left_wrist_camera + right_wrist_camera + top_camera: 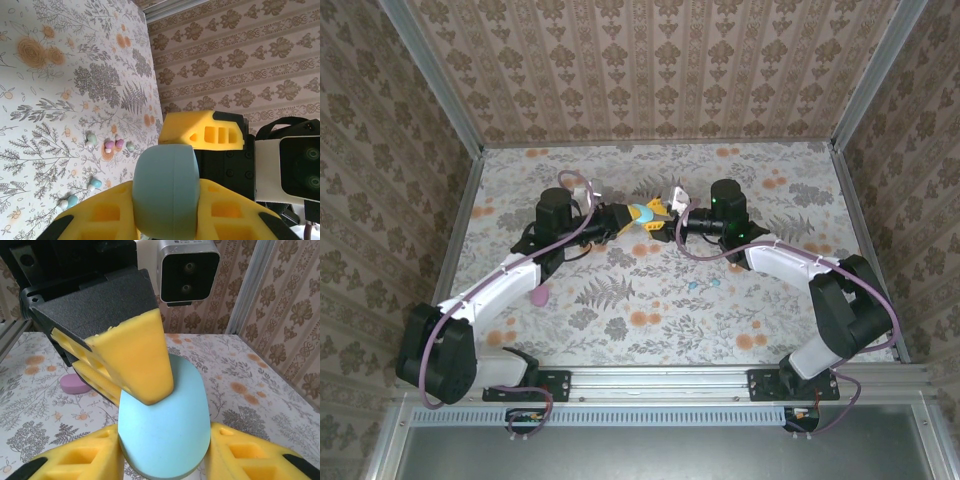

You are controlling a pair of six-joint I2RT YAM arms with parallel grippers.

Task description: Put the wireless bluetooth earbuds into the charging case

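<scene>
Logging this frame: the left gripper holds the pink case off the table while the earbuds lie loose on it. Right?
No. The left gripper holds the pale cyan case, not a pink one; the left wrist view shows it. It is off the table, and the earbuds lie loose there.

You've got bright, even light; soft shadows on the bench (650, 330); wrist views go slightly soft on the near pale blue charging case (165, 435).
</scene>
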